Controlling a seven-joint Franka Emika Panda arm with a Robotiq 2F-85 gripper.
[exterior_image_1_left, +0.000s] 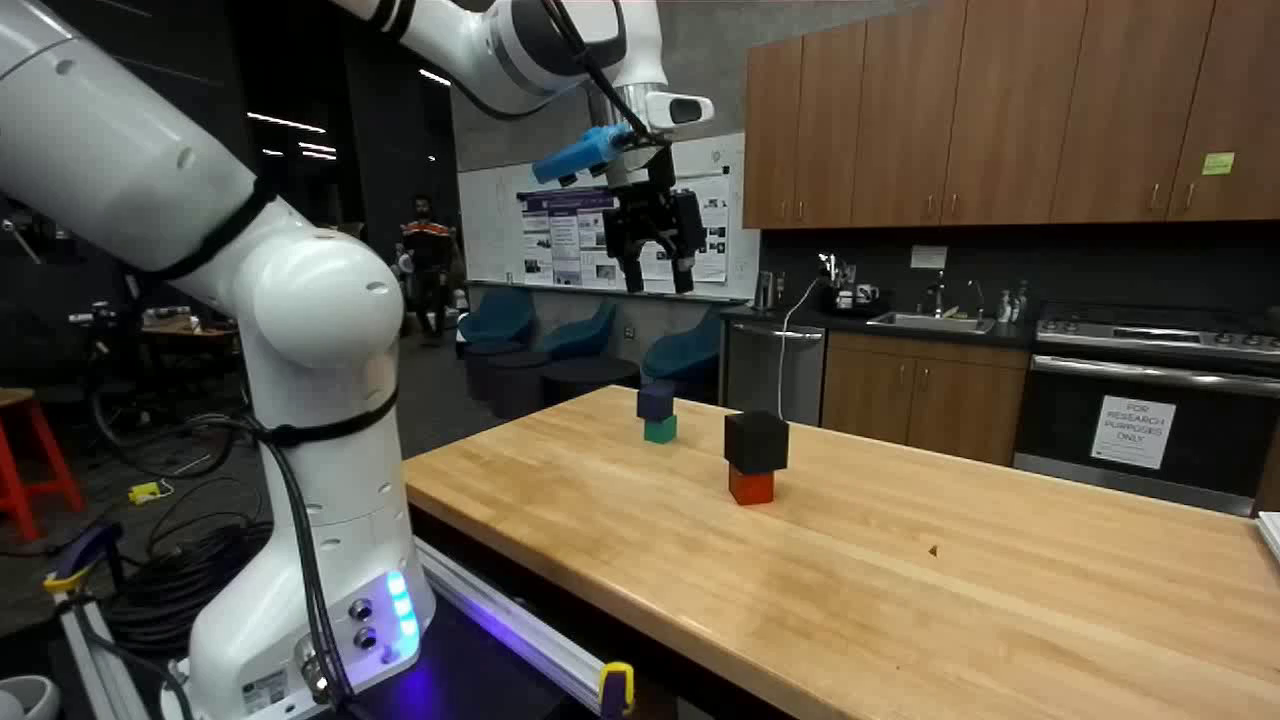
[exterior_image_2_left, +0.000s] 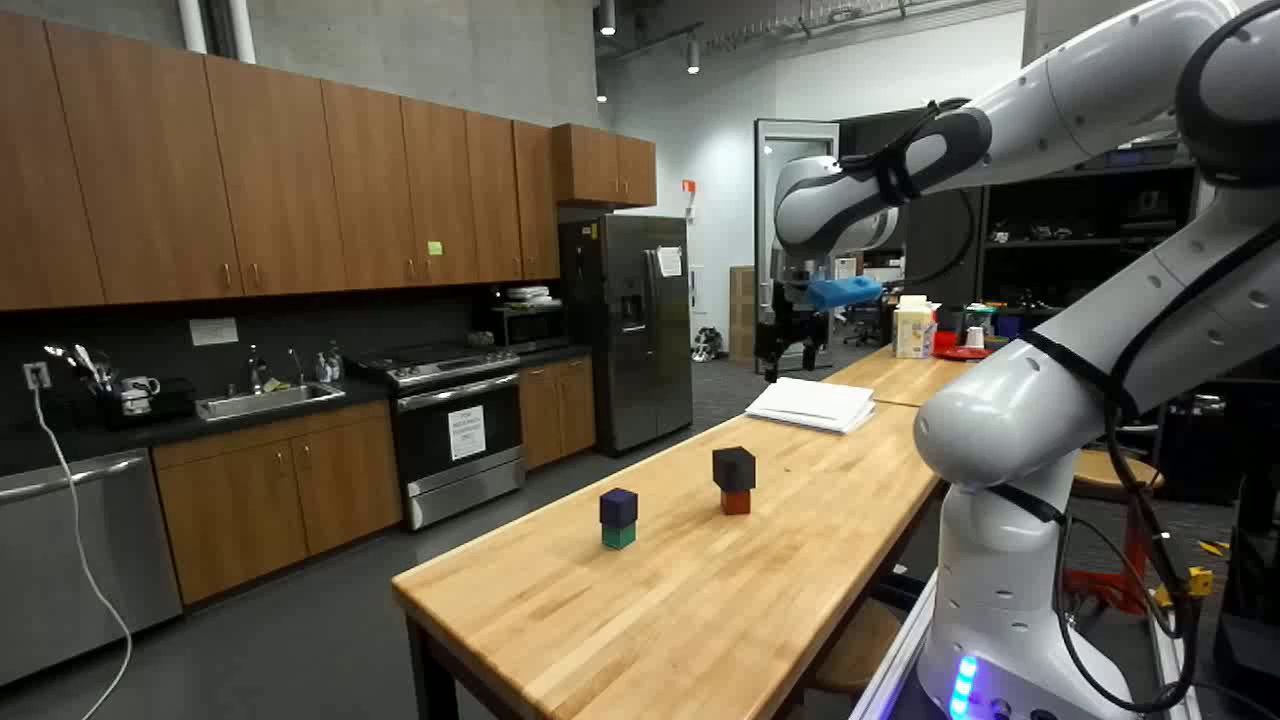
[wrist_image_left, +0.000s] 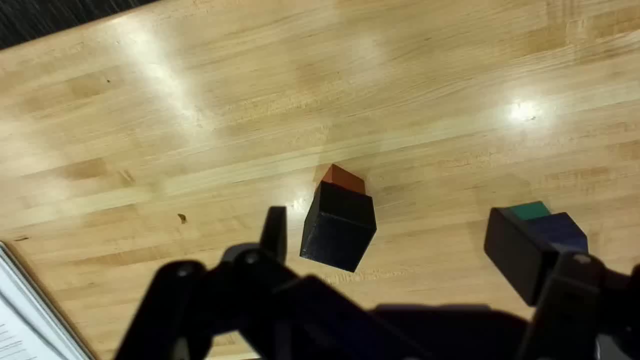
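Black block (wrist_image_left: 340, 229), plain, cubical, sharp-edged

Blk tool (exterior_image_1_left: 659, 278), blk cube (exterior_image_1_left: 756, 441), red-orng cube (exterior_image_1_left: 751, 487), navy cube (exterior_image_1_left: 655, 401), grn cube (exterior_image_1_left: 660, 430), tan tbl (exterior_image_1_left: 900, 610) w/ grain

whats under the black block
A red block sits under the black block, on the table. Its sides show in both exterior views; its top is covered and can't be seen.
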